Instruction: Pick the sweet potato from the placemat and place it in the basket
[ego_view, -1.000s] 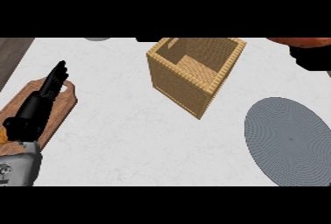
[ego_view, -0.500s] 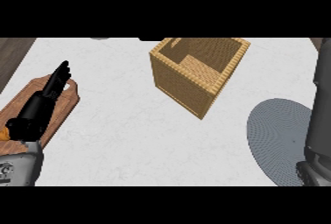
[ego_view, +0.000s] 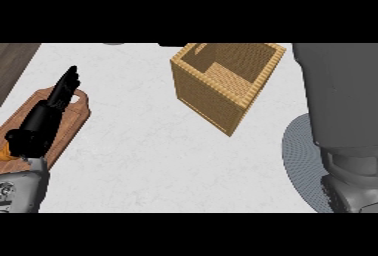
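- Change: the right forearm (ego_view: 339, 100) has swung in along the view's right side and now covers much of the placemat (ego_view: 295, 150). A moment ago it covered only the placemat's right edge.
- Right hand: not in view; finger state cannot be told.
- Sweet potato: not visible, possibly held or hidden; cannot tell.
- Basket (ego_view: 225, 82): interior shows nothing inside.
- Left hand (ego_view: 55, 107): fingers straight, resting over the board (ego_view: 74, 117).

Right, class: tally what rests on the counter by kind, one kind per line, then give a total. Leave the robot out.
Wicker basket: 1
Grey round placemat: 1
Wooden cutting board: 1
Total: 3
The sweet potato shows nowhere; a small orange thing at the left edge is too cropped to name.
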